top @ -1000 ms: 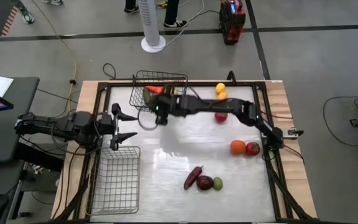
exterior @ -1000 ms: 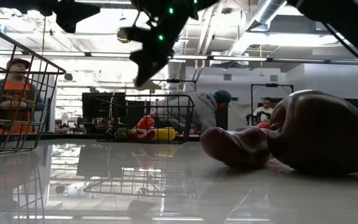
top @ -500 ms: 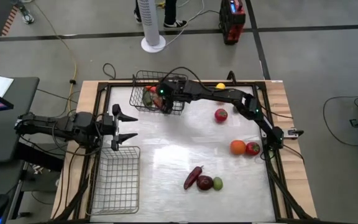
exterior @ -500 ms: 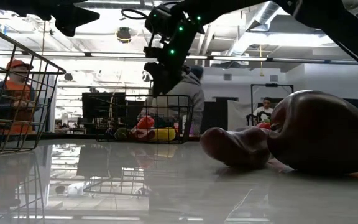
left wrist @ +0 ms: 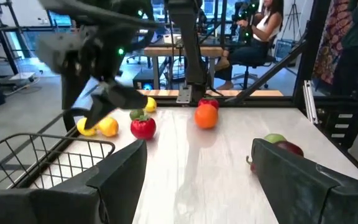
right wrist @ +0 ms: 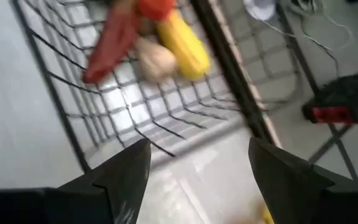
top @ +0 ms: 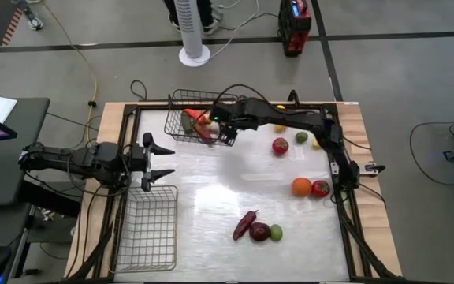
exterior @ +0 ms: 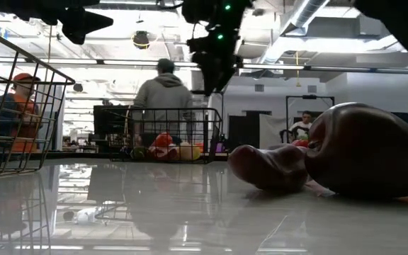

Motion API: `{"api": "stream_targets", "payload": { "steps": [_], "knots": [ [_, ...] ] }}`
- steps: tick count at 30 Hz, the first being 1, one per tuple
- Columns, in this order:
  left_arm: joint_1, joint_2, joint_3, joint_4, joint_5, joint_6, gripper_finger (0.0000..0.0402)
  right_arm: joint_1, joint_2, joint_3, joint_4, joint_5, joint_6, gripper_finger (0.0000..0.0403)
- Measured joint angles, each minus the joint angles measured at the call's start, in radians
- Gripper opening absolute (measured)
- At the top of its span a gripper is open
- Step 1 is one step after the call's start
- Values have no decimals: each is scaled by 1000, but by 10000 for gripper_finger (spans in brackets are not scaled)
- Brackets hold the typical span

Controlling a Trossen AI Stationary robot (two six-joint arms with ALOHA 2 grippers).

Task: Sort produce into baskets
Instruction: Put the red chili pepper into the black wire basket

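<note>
While the left gripper (top: 158, 160) waits with its fingers spread open at the table's 9 o'clock edge, just above the empty near basket (top: 144, 229), the right gripper (top: 217, 122) hangs over the right-hand rim of the far basket (top: 181, 99) at 12 o'clock, its fingers parted and holding nothing. Inside that far basket lie a red chilli (right wrist: 109, 45), a pale garlic (right wrist: 155, 58) and a yellow corn (right wrist: 182, 40). Loose produce still sits on the table: a red tomato (top: 280, 146) and a lime (top: 301, 137) toward 1 o'clock, an orange (top: 302, 186) beside another tomato (top: 320, 188) at 3 o'clock, and a dark eggplant (top: 245, 224) by 5 o'clock.
</note>
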Motion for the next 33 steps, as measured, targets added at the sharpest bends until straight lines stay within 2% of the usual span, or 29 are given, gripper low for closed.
{"api": "stream_targets", "payload": {
  "steps": [5,9,12,15,18,24,28,33],
  "knots": [
    [0,0,0,-7,0,-2,279,-9,-106,-114,-1,26,45,300],
    [0,0,0,-24,0,-3,279,-10,-216,-289,23,4,97,300],
    [0,0,0,-43,0,-3,279,35,-292,-463,166,-108,128,300],
    [0,0,0,-59,-5,-3,279,136,-331,-603,355,-263,160,300],
    [0,0,0,-65,-25,-5,279,276,-318,-655,447,-292,164,299],
    [0,0,0,-61,-80,-10,279,537,-186,-616,562,-217,104,299],
    [0,10,0,-42,-126,-11,279,598,-73,-458,477,-243,167,299],
    [0,24,0,-5,-131,-37,279,625,65,-238,281,-236,161,300]
  ]
}}
